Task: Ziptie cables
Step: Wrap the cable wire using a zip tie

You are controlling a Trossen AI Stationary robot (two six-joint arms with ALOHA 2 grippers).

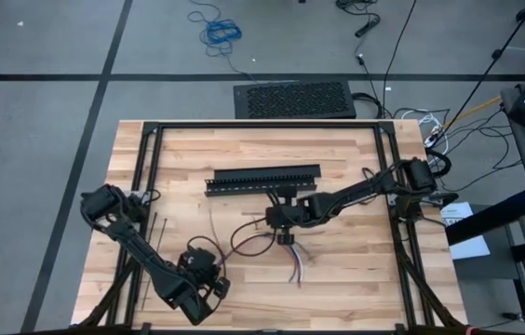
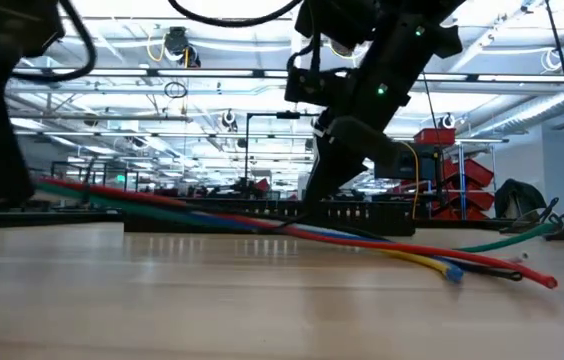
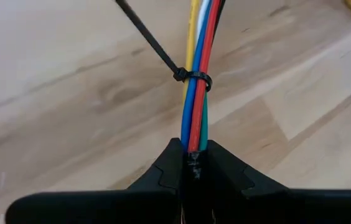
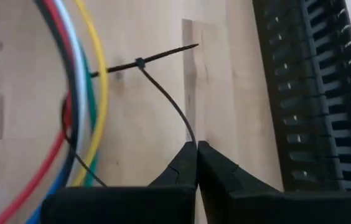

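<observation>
Gripping one end of the cables [image 3: 195, 99], the left gripper [image 3: 194, 163] held the bundle near the table's [image 1: 356, 270] front-left, where one ziptie [image 3: 194, 79] already cinched the wires. At mid-table, the right gripper [image 4: 196, 149] was clamped on a second ziptie [image 4: 163, 93], looped around the cables but seemingly not yet tightened. Spare zipties [image 1: 158, 228] lay at the left, likely for later.

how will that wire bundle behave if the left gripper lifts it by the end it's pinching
Probably floppy: the cables already sag and curve across the table, so the free ends would likely droop. Likely light, being thin wires. A ziptie cinches them near the left gripper, so they should stay together there and fan out farther along.
</observation>
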